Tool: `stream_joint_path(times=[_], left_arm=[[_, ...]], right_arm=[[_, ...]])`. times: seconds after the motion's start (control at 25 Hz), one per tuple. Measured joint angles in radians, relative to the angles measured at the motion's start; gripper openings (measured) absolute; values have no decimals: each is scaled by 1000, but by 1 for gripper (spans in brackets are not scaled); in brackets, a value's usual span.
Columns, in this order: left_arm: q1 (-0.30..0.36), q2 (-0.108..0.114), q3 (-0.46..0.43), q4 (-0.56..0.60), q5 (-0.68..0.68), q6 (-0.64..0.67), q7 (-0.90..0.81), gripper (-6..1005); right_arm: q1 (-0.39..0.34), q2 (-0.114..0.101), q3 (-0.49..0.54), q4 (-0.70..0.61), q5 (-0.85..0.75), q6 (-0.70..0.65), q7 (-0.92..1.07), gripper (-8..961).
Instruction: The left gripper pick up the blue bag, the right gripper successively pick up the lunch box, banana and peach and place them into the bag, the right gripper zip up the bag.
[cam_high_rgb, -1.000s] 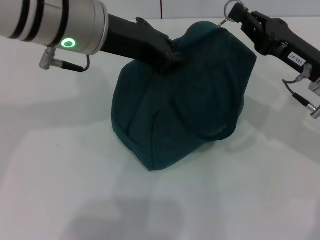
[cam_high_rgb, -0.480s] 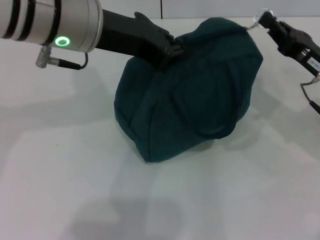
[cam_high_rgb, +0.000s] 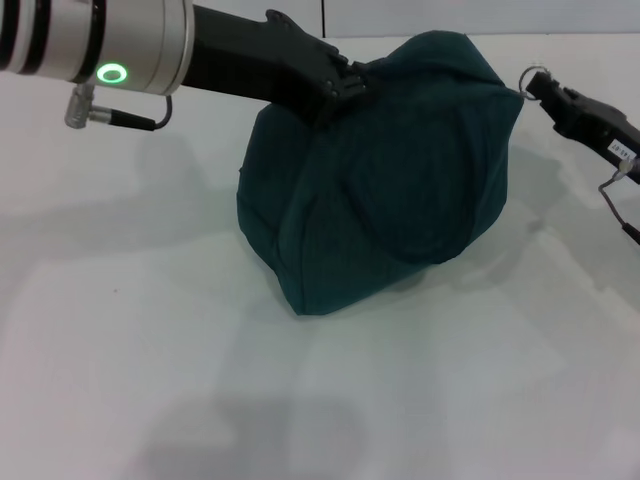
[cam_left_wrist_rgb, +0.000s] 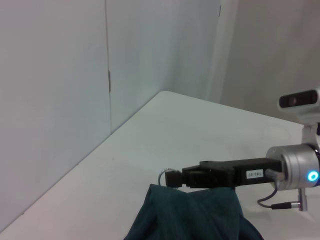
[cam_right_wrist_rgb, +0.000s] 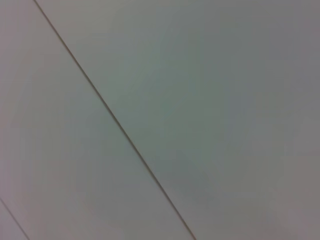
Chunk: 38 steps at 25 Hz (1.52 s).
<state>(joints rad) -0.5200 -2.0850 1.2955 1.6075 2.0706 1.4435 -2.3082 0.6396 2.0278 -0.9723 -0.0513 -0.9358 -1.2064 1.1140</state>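
The blue bag (cam_high_rgb: 385, 170) stands bulging on the white table, its top drawn together. My left gripper (cam_high_rgb: 343, 86) is shut on the fabric at the bag's upper left edge. My right gripper (cam_high_rgb: 545, 92) is at the bag's upper right corner, shut on the metal ring pull (cam_high_rgb: 534, 76) of the zipper. The left wrist view shows the right gripper (cam_left_wrist_rgb: 176, 178) holding the ring pull (cam_left_wrist_rgb: 163, 176) at the corner of the bag (cam_left_wrist_rgb: 192, 215). The lunch box, banana and peach are out of view. The right wrist view shows only a blank wall.
The white table (cam_high_rgb: 150, 330) spreads around the bag. A wall stands behind the table's far edge (cam_left_wrist_rgb: 135, 112). The right arm's silver wrist (cam_left_wrist_rgb: 295, 172) and cable hang at the right.
My right gripper has moved right and down along the bag's top with the ring pull. The bag's top has shifted slightly right. The left arm has barely moved.
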Motion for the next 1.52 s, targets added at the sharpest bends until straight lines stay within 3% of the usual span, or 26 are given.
stream_joint_path(times=[0.2, 0.44, 0.84, 0.96, 1.24, 1.52], left_arm=[[6, -2, -1, -4, 0, -6, 9, 70], [14, -3, -20, -33, -15, -27, 24, 69], [19, -1, -83, -111, -119, -34, 55, 67], [34, -1, -107, -125, -184, -29, 92, 122], [119, 1, -183, -127, -332, 16, 228, 357], [326, -2, -229, -202, -492, 115, 565, 692]], right_arm=[[8, 0, -18, -1, -1, 19, 3, 74], [-22, 0, -27, -15, 16, -70, 10, 76], [-117, -6, -43, -56, 36, -155, -20, 263], [-141, -6, -61, -59, 35, -196, -55, 378], [-216, -19, -85, -110, 5, -353, -135, 677], [-344, -24, -94, -282, -232, -596, -276, 864]])
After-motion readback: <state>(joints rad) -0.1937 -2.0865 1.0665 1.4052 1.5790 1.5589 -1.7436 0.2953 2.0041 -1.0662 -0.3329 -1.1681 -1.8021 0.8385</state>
